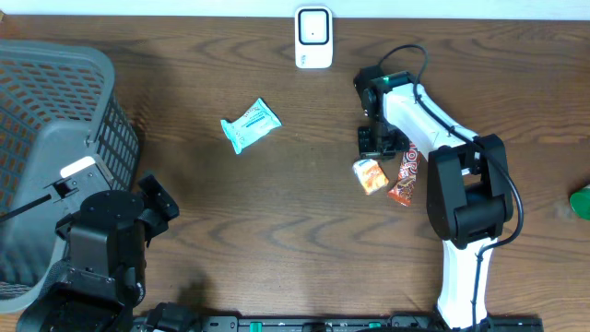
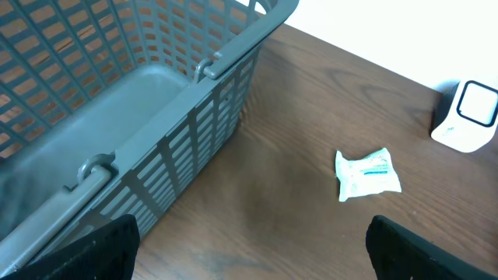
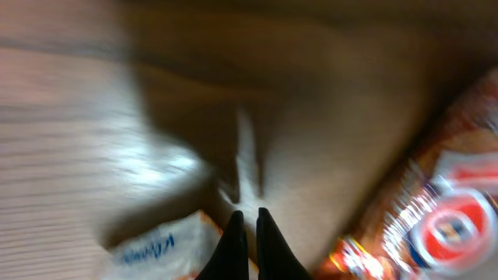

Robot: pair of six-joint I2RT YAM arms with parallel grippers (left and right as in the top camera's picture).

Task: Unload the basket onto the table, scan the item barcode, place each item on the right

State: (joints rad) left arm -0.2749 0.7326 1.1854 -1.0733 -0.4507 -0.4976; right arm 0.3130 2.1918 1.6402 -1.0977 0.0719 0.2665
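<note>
At far left a grey mesh basket (image 1: 55, 111) stands on the wooden table (image 1: 277, 221), with the left gripper (image 2: 253, 253) just beside it, its fingers spread wide and holding nothing. A teal packet (image 1: 250, 124) lies alone near the middle. Right of it, at the far edge, the white scanner (image 1: 313, 37) stands upright with nothing in front of it. The right gripper (image 1: 378, 143) hangs low with its fingertips pressed together. No item shows between them in the blurred wrist view. An orange-and-white packet (image 1: 371, 175), the likely item, lies flat just beneath it beside a red wrapper (image 1: 404, 175).

The scan looks not yet begun: no packet is lifted or shown to the reader. The wrapper crowds the pick; a green object (image 1: 581, 201) sits at the right edge.
</note>
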